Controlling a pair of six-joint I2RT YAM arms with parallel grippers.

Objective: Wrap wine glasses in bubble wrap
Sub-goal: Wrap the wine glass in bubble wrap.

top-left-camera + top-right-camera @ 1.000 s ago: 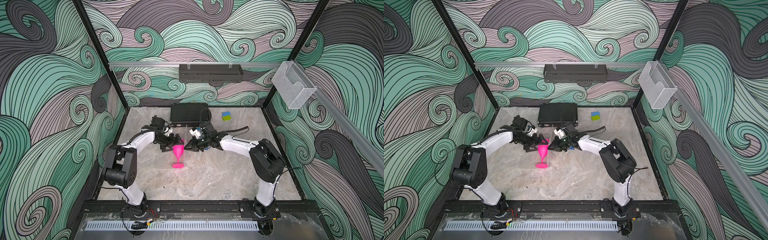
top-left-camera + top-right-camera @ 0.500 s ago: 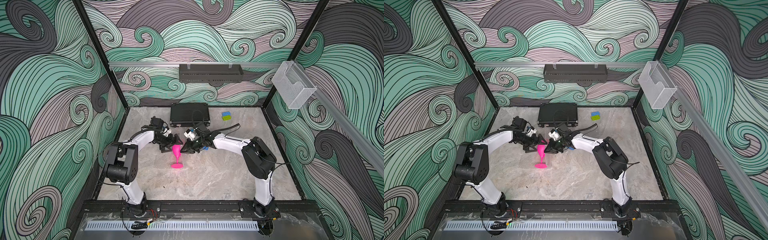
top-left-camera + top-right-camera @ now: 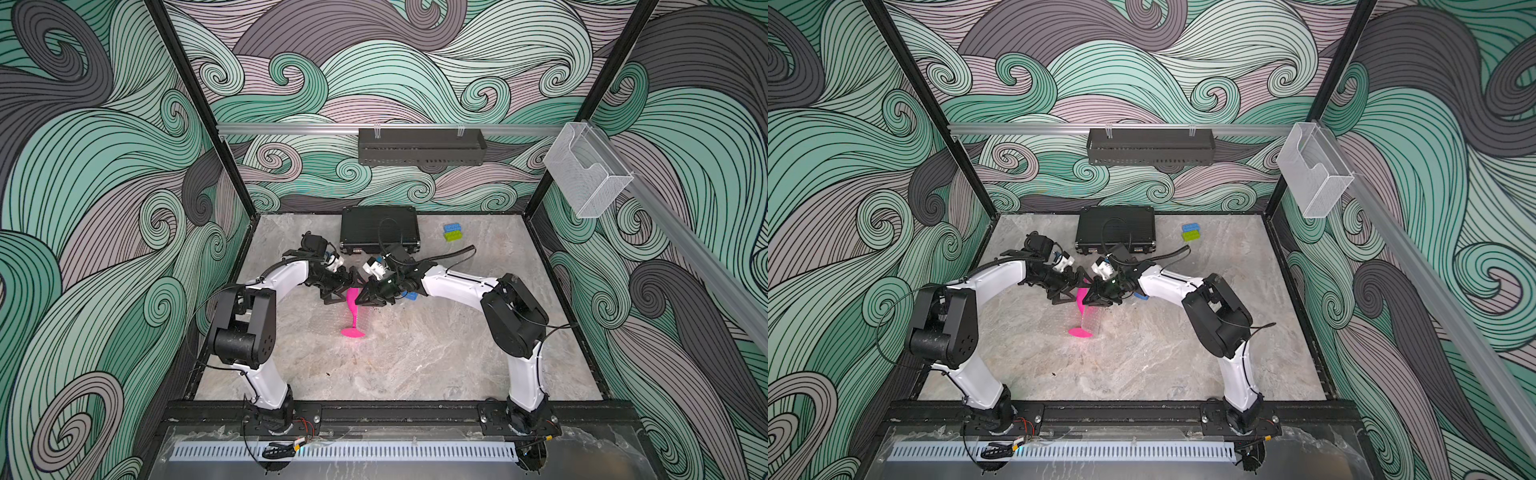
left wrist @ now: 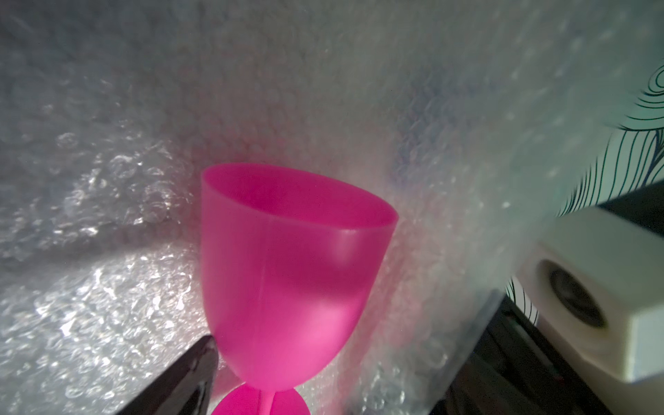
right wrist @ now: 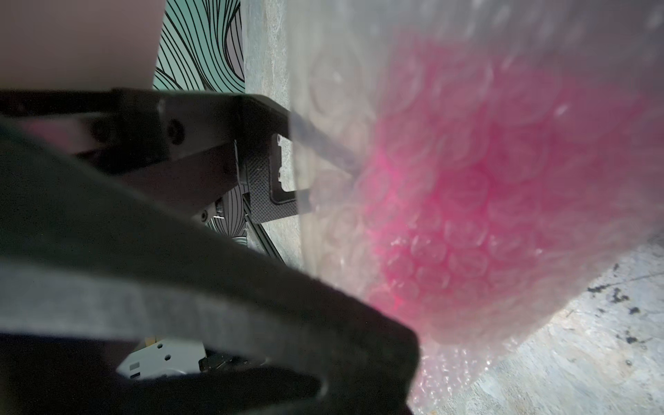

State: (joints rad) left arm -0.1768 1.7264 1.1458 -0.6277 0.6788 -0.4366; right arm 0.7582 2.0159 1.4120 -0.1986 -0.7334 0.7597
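1. One pink goblet (image 3: pixel 353 307) stands upright on the marble table (image 3: pixel 415 353), foot flat, between the two grippers.
2. Bubble wrap (image 3: pixel 1093 321) lies on the table around its foot. On the right arm's side the sheet stands up against the bowl, which shows only as a pink blur through it in the right wrist view. The side facing the left arm is bare.
3. Left gripper (image 3: pixel 343 289): jaws wide apart at bowl height, one finger (image 4: pixel 187 373) just beside the lower bowl. I cannot tell whether it touches.
4. Right gripper (image 3: pixel 370 297): close against the raised sheet. Apart or pinching film, cannot tell.
5. Risks, as judged:
   a. The narrow-footed goblet tips if the film drags sideways or a finger nudges the bowl.
   b. The springy sheet flops back if it is let go unpinned.
   c. The grippers sit near each other, so fingers may clash.
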